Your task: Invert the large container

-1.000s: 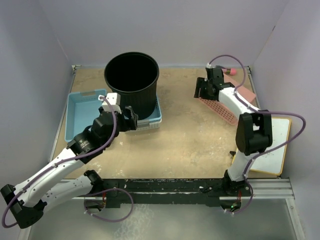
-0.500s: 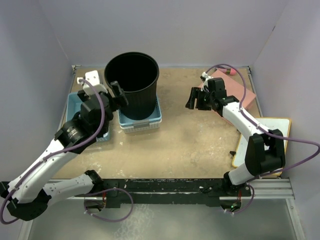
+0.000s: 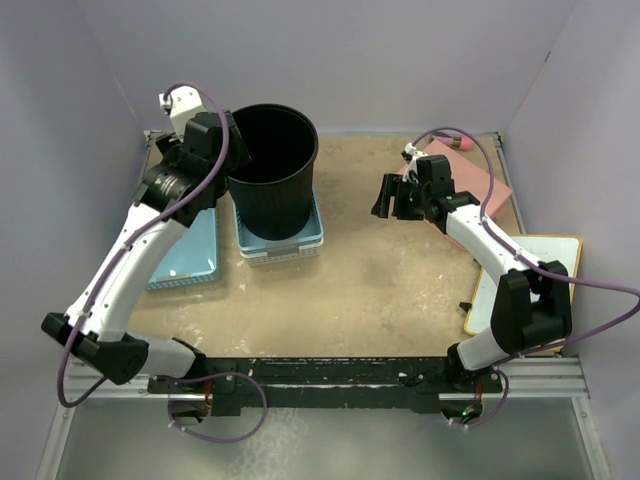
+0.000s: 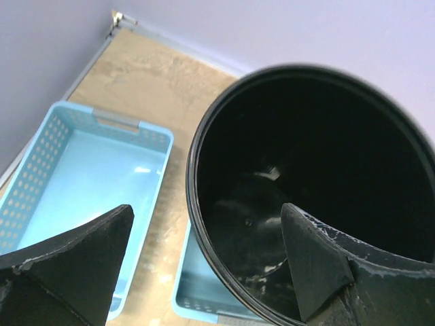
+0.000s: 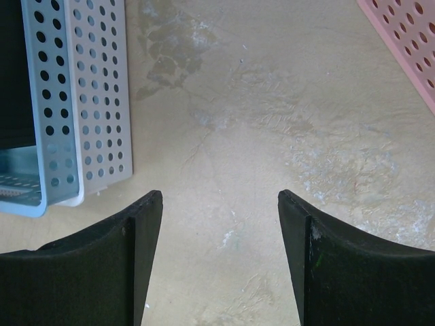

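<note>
The large container (image 3: 270, 175) is a tall round black bin. It stands upright, mouth up, inside stacked blue and white baskets (image 3: 283, 243). My left gripper (image 3: 229, 137) is open at the bin's left rim. In the left wrist view the gripper (image 4: 207, 212) straddles the rim (image 4: 192, 173), with one finger (image 4: 316, 261) over the bin's inside and the other finger (image 4: 81, 255) outside it. It holds nothing. My right gripper (image 3: 384, 203) is open and empty above bare table right of the bin, and shows the same in the right wrist view (image 5: 219, 198).
A light blue basket (image 3: 195, 255) lies left of the bin, also in the left wrist view (image 4: 81, 170). A pink basket (image 3: 465, 180) lies at the back right. A white board (image 3: 535, 290) lies at the right edge. The stacked baskets (image 5: 75, 102) show left of the right gripper.
My left arm has swung up and back, from low at the bin's front left to its upper left rim. My right gripper moved slightly toward the centre, then stayed near the pink basket.
</note>
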{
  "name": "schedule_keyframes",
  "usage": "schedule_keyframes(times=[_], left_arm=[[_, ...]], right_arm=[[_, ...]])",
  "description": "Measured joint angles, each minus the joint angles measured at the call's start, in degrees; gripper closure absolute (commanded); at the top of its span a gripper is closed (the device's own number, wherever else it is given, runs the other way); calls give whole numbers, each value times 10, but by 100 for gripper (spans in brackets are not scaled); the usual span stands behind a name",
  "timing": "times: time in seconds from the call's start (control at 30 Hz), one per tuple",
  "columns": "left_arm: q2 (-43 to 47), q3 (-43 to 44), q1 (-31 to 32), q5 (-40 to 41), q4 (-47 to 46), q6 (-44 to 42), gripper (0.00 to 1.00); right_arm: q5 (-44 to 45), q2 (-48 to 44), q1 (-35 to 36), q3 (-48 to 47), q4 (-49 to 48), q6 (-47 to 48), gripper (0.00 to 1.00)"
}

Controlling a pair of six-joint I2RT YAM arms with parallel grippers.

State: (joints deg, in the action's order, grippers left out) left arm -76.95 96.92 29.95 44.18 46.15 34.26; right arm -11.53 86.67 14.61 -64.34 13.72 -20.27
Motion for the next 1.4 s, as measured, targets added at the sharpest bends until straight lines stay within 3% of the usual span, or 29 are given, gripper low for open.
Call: schedule_keyframes(times=[0.13,0.33,0.47,0.67,1.23,1.4], left_arm=[[-40,4,-26,-49,42,17,24],[-63,-9,-45,-97,56,28,44],[-63,-9,-45,-110,56,31,63],[-62,-9,-47,-108,52,22,100],[-9,19,-45,-148,-12,-71,100],[-7,17,-45,-151,-22,-79,100]], right_arm=[[0,-1,0,0,1,2,29],[3,-2,0,0,1,5,29],[5,-2,0,0,1,6,29],[5,-2,0,0,2,6,28],[-4,-81,0,-2,6,6,28],[-59,-150,0,-1,-25,23,18]])
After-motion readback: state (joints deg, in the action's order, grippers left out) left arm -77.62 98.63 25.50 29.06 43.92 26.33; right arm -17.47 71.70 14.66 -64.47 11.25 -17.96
